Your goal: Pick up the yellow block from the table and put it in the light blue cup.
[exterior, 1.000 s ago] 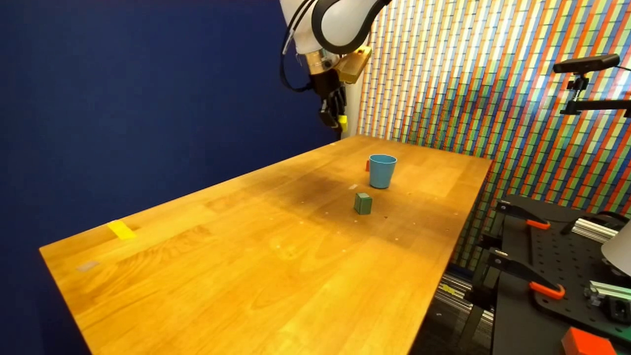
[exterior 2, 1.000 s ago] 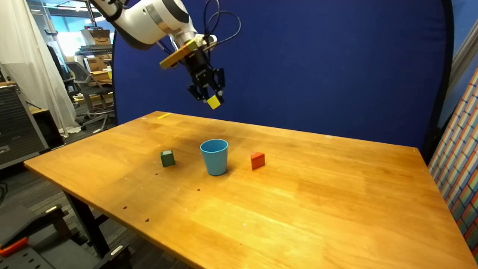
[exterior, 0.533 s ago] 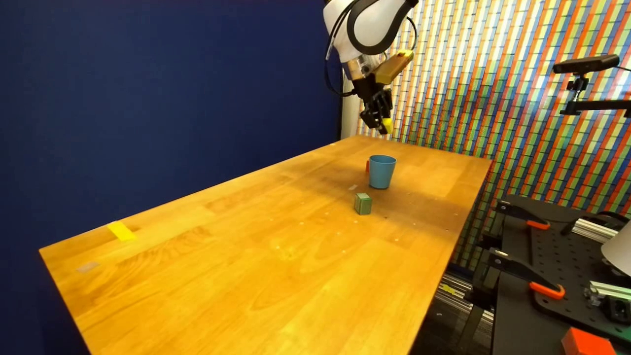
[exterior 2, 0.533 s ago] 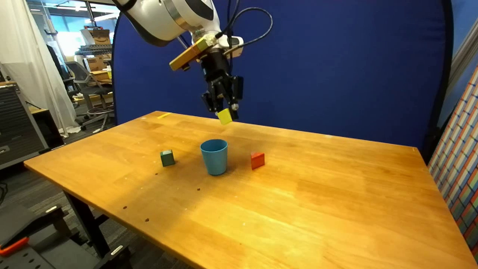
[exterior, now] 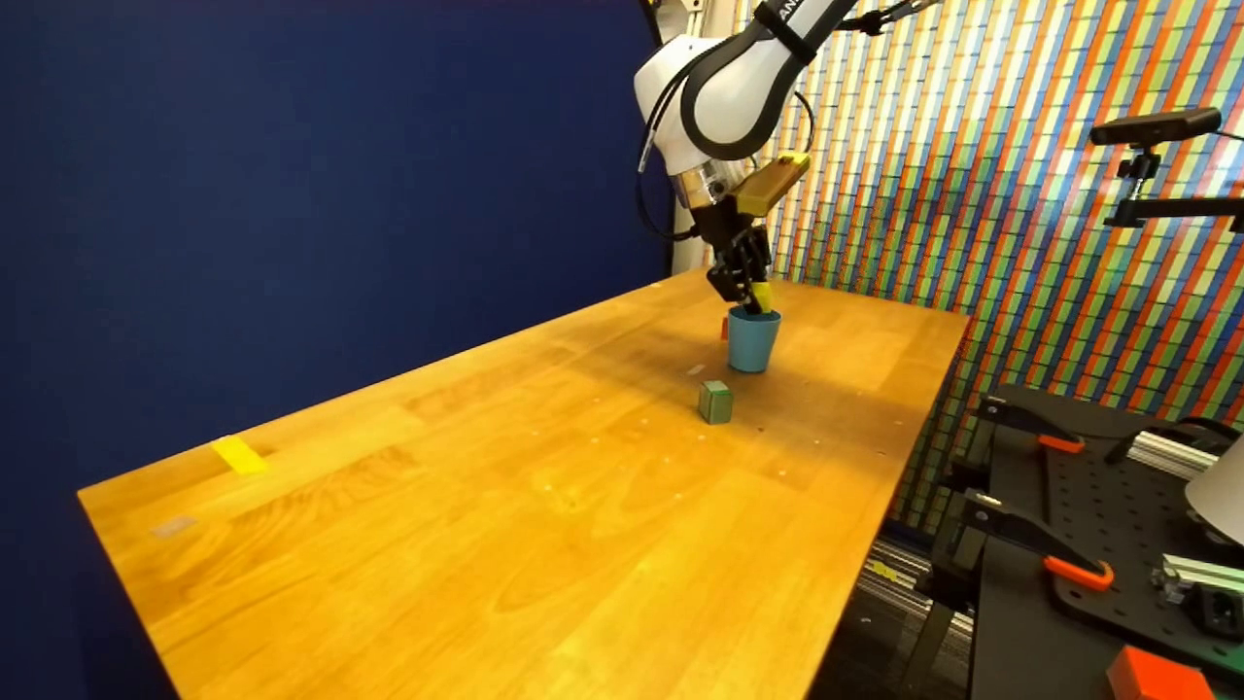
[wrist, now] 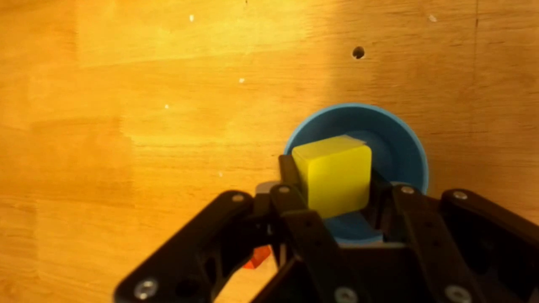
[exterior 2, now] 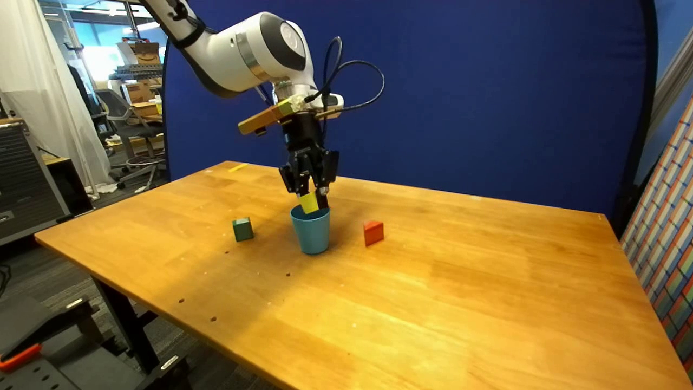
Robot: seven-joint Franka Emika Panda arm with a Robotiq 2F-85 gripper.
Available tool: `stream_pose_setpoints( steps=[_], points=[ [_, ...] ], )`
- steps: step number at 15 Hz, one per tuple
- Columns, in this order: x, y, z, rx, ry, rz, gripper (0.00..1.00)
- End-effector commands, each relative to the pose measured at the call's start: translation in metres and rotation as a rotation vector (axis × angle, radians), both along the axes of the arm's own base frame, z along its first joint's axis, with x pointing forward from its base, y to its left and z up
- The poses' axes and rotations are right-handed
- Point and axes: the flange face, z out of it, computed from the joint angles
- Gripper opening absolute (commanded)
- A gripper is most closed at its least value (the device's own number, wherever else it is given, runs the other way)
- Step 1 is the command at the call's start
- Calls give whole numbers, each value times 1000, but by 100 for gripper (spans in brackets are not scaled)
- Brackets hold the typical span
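The yellow block [exterior 2: 309, 203] is a small bright cube, a little tilted, between the fingers of my gripper [exterior 2: 312, 200]. It also shows in an exterior view [exterior: 762, 297] and large in the wrist view [wrist: 339, 181]. My gripper is shut on it, with one black finger on each side. The light blue cup [exterior 2: 313, 235] stands upright on the table [exterior 2: 460, 303]. In both exterior views the block and fingertips are at the cup's mouth, about rim level. In the wrist view the block covers much of the cup's opening [wrist: 406, 147]; part of the cup's inside is hidden by the gripper.
A dark green block [exterior 2: 243, 229] stands near the cup on one side. A red block [exterior 2: 373, 233] stands on the other side, partly hidden in the wrist view [wrist: 257, 256]. A flat yellow tape strip [exterior: 239, 454] lies near the table's far end.
My gripper has moved sideways from high above the table to over the cup, then down to its rim. The yellow block stays held. The cup and other blocks have not moved.
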Motion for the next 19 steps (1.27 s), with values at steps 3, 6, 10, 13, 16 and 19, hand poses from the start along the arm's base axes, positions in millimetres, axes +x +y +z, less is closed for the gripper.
stream_pose_setpoints(
  steps=[3,6,10,13,16,19],
  points=[
    [5,15,0,50,-19,28,69],
    [4,11,15,65,-38,20,92],
    [5,10,60,85,-113,1,100],
    [3,11,105,117,-185,-2,100],
    [-7,6,146,194,-235,-50,100],
    [3,8,141,163,-231,-50,100]
  ],
)
